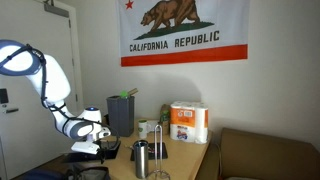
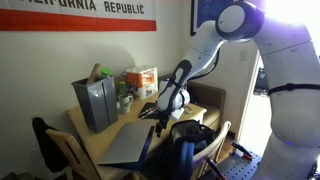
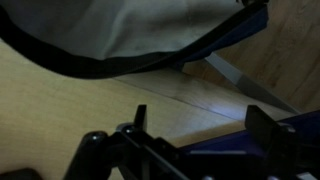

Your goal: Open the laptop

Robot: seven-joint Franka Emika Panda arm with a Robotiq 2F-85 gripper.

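The laptop (image 2: 127, 146) lies at the near end of the wooden table, its grey lid raised at a slant. In an exterior view it is a dark shape under the gripper (image 1: 88, 150). My gripper (image 2: 162, 112) hangs at the lid's upper edge and also shows in an exterior view (image 1: 101, 134). In the wrist view both fingers stand wide apart, so the gripper (image 3: 201, 120) is open. A dark, blue-lit surface of the laptop (image 3: 230, 152) lies at the lower right, by the right finger. I cannot tell whether a finger touches it.
An upright grey box (image 2: 97, 100) with green items stands behind the laptop. A metal cup (image 1: 140, 158) and paper towel rolls (image 1: 188, 122) are on the table. A light wooden chair (image 2: 45, 135) and a bag (image 2: 190, 135) sit beside it. A light grey surface with a dark edge (image 3: 120, 35) fills the wrist view's top.
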